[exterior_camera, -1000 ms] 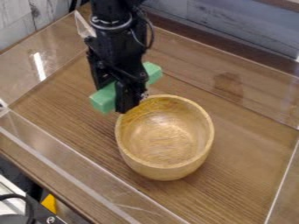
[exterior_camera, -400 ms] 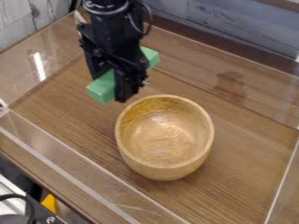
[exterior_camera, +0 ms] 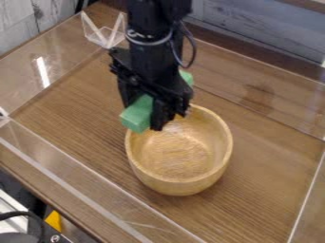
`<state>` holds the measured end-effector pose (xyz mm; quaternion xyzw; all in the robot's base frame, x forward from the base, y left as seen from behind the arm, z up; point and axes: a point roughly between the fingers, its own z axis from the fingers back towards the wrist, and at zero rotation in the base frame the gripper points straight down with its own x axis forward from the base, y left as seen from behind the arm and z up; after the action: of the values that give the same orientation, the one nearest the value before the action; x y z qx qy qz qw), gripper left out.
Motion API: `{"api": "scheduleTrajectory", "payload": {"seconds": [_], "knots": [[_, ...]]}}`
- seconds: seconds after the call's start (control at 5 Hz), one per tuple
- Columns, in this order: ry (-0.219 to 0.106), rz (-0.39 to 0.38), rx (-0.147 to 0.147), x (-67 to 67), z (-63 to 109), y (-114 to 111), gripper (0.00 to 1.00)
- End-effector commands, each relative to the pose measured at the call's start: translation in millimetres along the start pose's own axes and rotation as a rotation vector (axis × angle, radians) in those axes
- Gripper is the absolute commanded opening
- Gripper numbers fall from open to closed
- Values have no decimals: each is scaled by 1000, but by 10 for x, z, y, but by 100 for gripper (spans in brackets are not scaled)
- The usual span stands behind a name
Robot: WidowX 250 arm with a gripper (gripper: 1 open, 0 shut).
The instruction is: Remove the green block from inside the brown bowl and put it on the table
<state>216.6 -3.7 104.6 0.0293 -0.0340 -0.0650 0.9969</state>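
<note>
Shifted rightward, near the rim of the brown bowl (exterior_camera: 181,159): green block (exterior_camera: 137,116) clamped in the end effector (exterior_camera: 158,121), open table (exterior_camera: 264,157) alongside

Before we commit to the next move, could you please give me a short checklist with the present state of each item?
- Claw shut on the green block: ok, green shows on both sides of it.
- Brown bowl upright, opening facing up: ok.
- Block lifted clear of the bowl's rim: cannot tell, this single view hides the height.
- Block away from the bowl, as seen from here: not ok, the claw and block overlap the rim's far left part.
- Bare tabletop to set it on: ok, right of the bowl in the picture.
- Block resting on the table: not ok, it is in the claw.
</note>
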Motion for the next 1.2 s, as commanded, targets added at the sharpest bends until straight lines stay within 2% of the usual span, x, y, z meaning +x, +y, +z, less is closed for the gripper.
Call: {"api": "scheduleTrajectory", "payload": {"seconds": [0.0,0.2,0.6,1.0], "knots": [[-21,-61,18,64,8,26,0],[-16,-39,19,54,-15,49,0],[-25,-44,24,62,64,310,0],[-38,-40,39,138,138,735,0]]}}
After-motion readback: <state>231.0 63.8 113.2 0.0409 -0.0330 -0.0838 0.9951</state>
